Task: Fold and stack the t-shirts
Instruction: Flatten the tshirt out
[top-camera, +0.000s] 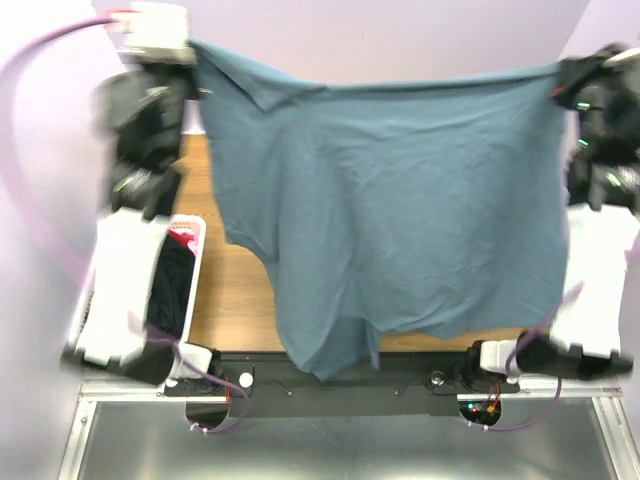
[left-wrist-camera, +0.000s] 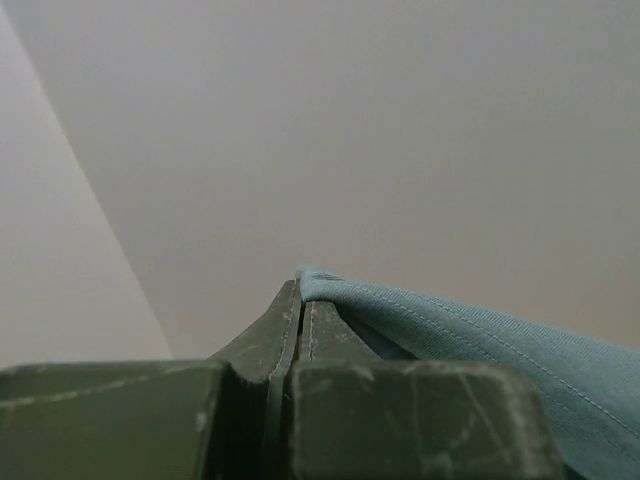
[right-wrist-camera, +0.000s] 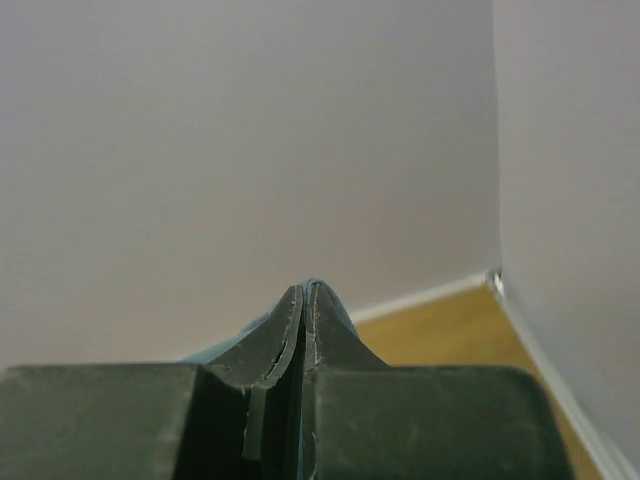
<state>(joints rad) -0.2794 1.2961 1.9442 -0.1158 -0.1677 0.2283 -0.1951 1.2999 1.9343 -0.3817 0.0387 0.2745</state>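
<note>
A white basket (top-camera: 199, 290) sits at the left side of the wooden table (top-camera: 240, 300), pale walls (top-camera: 400, 40) behind

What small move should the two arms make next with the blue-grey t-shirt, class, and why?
Probably lower both arms together, at the same spread, so the blue-grey t-shirt settles flat on the table. The left tool and right tool are each shut on an upper corner, and the shirt hangs stretched between them, its lower edge uneven.
</note>
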